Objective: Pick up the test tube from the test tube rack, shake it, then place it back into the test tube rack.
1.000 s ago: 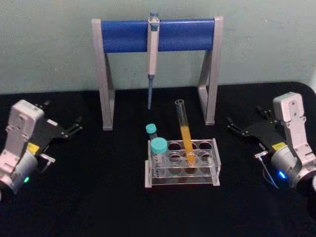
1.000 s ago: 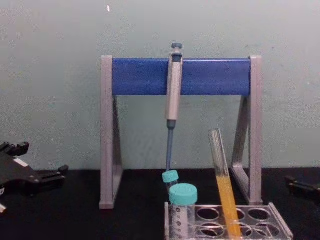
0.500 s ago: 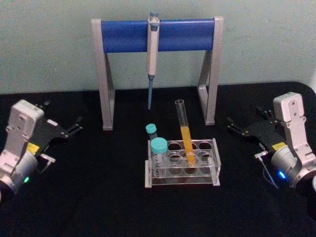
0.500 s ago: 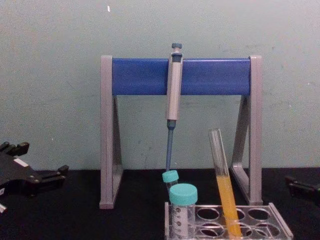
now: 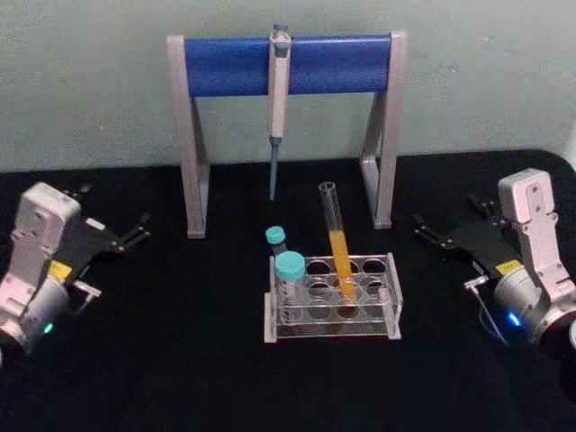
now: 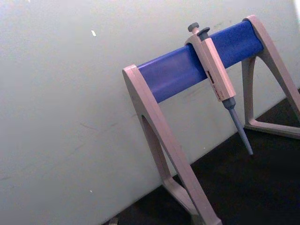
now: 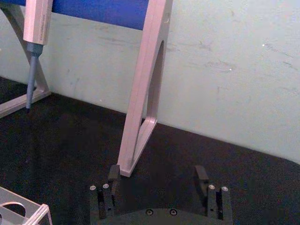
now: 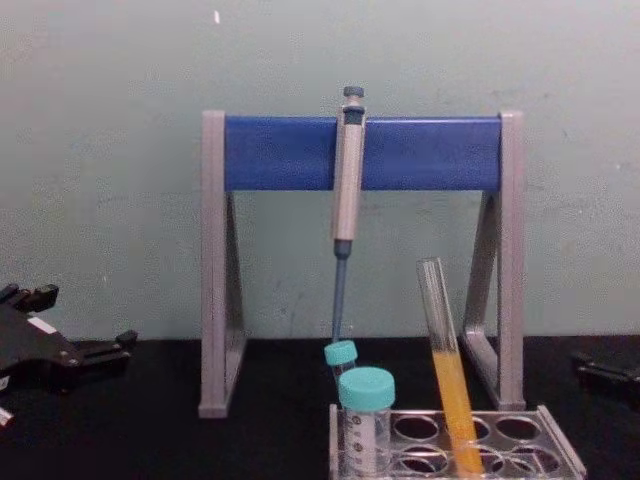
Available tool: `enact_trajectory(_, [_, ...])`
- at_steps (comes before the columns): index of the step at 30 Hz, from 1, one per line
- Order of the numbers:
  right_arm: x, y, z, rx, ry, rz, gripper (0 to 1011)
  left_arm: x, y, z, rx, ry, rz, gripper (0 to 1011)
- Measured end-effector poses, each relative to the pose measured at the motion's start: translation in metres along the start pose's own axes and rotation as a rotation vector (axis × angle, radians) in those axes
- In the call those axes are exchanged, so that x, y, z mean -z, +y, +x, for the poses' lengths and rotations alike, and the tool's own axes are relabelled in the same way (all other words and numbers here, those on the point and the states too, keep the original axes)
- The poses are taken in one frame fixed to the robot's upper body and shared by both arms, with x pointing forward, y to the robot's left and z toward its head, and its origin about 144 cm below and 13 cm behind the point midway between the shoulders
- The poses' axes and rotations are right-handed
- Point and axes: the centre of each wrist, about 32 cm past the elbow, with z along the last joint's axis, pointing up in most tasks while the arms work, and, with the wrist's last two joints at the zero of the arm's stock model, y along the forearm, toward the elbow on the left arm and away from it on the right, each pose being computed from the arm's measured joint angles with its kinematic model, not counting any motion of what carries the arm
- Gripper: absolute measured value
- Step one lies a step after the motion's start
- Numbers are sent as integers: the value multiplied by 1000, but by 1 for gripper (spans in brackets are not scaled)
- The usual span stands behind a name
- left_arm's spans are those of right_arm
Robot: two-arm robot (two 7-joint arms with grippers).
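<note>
The test tube (image 5: 335, 236) is a long clear glass tube holding orange liquid. It leans in a front-row hole of the clear test tube rack (image 5: 331, 330) at the table's middle, and the chest view shows the tube (image 8: 447, 375) rising from the rack (image 8: 560, 447). My left gripper (image 5: 112, 209) is held open above the table far to the rack's left, also seen in the chest view (image 8: 85, 320). My right gripper (image 5: 445, 214) is held open far to the rack's right; its fingers (image 7: 113, 174) stand wide apart with nothing between them. Neither touches the tube.
A grey-and-blue pipette stand (image 5: 288, 63) rises behind the rack with a pipette (image 5: 277, 99) hanging from its bar. Two teal-capped tubes (image 5: 290, 270) (image 5: 275, 236) stand at the rack's left end. A pale wall closes the back. Black tabletop lies between each gripper and the rack.
</note>
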Motion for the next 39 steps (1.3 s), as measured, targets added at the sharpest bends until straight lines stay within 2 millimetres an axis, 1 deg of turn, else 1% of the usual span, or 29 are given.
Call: enact_trajectory(39, [0, 0, 0, 0, 0, 0, 1000, 0, 0, 0, 0, 0, 0, 1001])
